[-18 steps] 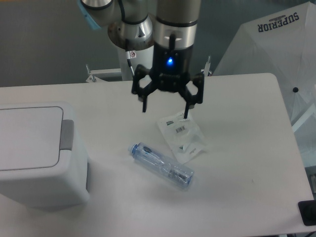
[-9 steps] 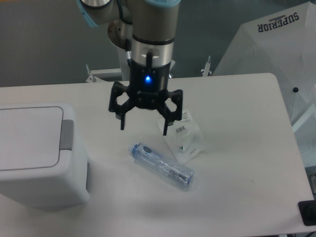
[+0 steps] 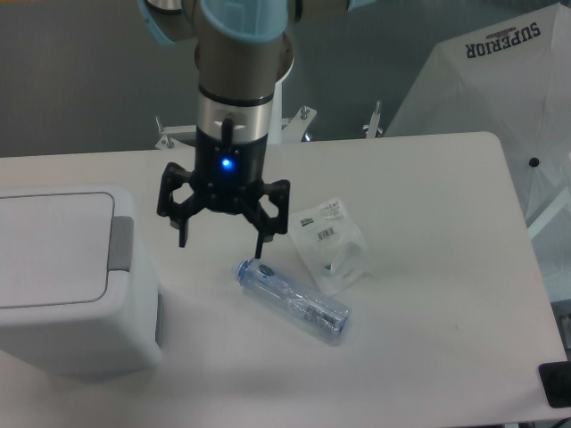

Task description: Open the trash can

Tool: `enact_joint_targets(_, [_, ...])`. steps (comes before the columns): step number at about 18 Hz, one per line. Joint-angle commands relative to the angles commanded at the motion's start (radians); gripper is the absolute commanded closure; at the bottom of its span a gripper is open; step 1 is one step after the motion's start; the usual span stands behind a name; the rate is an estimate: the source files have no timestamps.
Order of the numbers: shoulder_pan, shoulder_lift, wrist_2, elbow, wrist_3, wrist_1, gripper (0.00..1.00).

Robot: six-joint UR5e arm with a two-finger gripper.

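Right now I see the trash can at the left edge of the bench, its flat white lid down and its grey tab on the side that faces the arm. My end effector hangs above the bench to the right of the trash can, well clear of it, with its two black fingers spread wide and nothing between them; a blue light glows on its body. Just right of the end effector's far fingertip, and farther from the trash can, a clear blue-tinted bottle lies on its side, its capped end pointing toward the end effector. Beyond the bottle, farther still from the trash can, a clear plastic packet with a white label lies flat, its lower corner close to the bottle. Between the trash can's tab and the end effector I see only bare bench. Off the far right of the bench stands a white canopy printed with SUPERIOR.
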Motion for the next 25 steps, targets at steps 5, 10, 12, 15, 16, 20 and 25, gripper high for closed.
enact_joint_targets(5, [-0.017, 0.000, -0.003, -0.003, -0.032, 0.000, 0.00])
enact_joint_targets(10, [-0.028, -0.003, -0.006, -0.003, -0.117, 0.000, 0.00])
enact_joint_targets(12, [-0.029, -0.005, -0.008, -0.005, -0.124, 0.012, 0.00])
enact_joint_targets(15, [-0.037, -0.006, -0.008, -0.006, -0.135, 0.014, 0.00])
enact_joint_targets(16, [-0.038, -0.008, -0.008, -0.006, -0.135, 0.015, 0.00])
enact_joint_targets(20, [-0.046, -0.012, -0.006, -0.014, -0.137, 0.020, 0.00])
enact_joint_targets(25, [-0.051, -0.015, -0.006, -0.015, -0.137, 0.020, 0.00])
